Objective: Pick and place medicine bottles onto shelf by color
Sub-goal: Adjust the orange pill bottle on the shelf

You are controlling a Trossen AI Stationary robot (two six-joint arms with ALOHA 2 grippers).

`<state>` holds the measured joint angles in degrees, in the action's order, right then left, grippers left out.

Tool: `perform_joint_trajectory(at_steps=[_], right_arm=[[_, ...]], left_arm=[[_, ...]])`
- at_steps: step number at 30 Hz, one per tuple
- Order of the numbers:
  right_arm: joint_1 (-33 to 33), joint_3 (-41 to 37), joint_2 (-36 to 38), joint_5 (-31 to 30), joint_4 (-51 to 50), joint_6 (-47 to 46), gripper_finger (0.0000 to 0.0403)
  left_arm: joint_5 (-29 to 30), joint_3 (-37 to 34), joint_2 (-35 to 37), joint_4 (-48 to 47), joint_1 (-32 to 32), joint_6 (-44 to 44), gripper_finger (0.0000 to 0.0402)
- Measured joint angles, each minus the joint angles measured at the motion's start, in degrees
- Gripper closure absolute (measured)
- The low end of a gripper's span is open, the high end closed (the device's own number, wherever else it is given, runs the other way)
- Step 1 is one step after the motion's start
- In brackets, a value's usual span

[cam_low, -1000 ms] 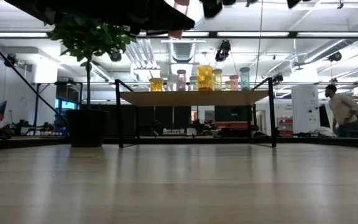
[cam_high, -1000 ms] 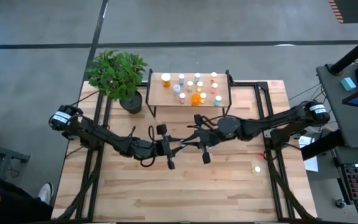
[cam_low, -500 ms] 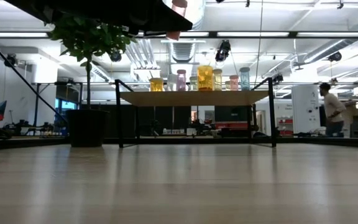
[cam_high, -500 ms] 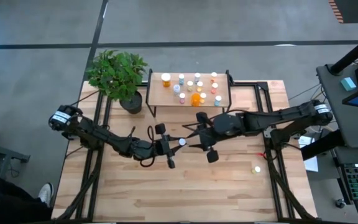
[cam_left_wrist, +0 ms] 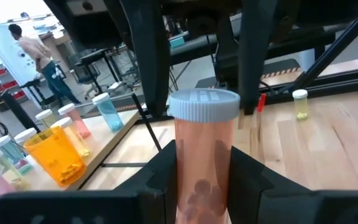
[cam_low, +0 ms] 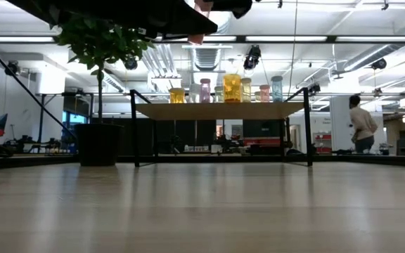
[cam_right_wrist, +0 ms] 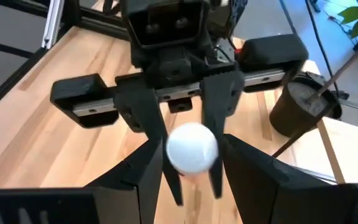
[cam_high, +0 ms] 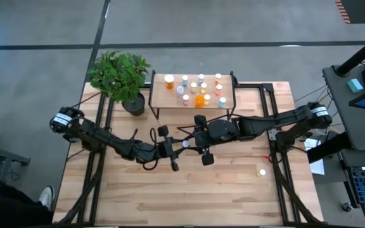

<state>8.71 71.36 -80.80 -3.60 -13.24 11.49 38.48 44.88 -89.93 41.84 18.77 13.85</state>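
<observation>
Left gripper [cam_left_wrist: 204,186] clamps pink bottle [cam_left_wrist: 202,155]; right gripper [cam_right_wrist: 191,180] flanks it.

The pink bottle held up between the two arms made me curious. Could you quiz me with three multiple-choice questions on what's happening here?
1. Where is the lone yellow bottle?
A. On the shelf
B. On the tabletop, off to the right arm's side
C. In a pincer

2. What colour is the bottle the left pincer holds?
A. Blue
B. Green
C. Pink

3. How does the left pincer stand?
A. Shut on the bottle
B. Wide open, empty
C. Resting on the shelf

Answers:
1 B: the yellow bottle stands alone on the tabletop, apart from the shelf.
2 C: the pink bottle shows a pale cap and pink body.
3 A: the left pincer clamps the bottle's sides, with the right pincer open around its cap.
</observation>
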Motion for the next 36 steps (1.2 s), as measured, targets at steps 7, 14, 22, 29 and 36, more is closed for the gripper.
perform_joint_trajectory(at_steps=[7,14,22,29,36], right_arm=[[0.02,0.65,-1.18,0.04,0.5,0.76,0.025],[0.02,0.63,-1.18,0.0,1.31,0.85,0.0289],[-0.22,1.2,-1.07,-0.07,0.65,-0.73,0.0297],[-4.12,11.07,-1.09,-0.07,-10.99,-5.53,0.0293],[-11.81,16.52,-1.09,0.97,-12.22,-4.87,0.0292]], left_arm=[[-0.02,0.02,0.0,0.37,0.0,-0.02,0.0323],[0.02,0.02,0.0,0.79,0.0,-0.02,0.0323],[-0.08,-0.02,0.9,-0.14,0.27,1.57,0.0269],[4.14,-0.08,12.55,-14.9,1.33,9.46,0.0194],[4.38,-0.31,26.26,-24.93,1.29,9.37,0.0183]])
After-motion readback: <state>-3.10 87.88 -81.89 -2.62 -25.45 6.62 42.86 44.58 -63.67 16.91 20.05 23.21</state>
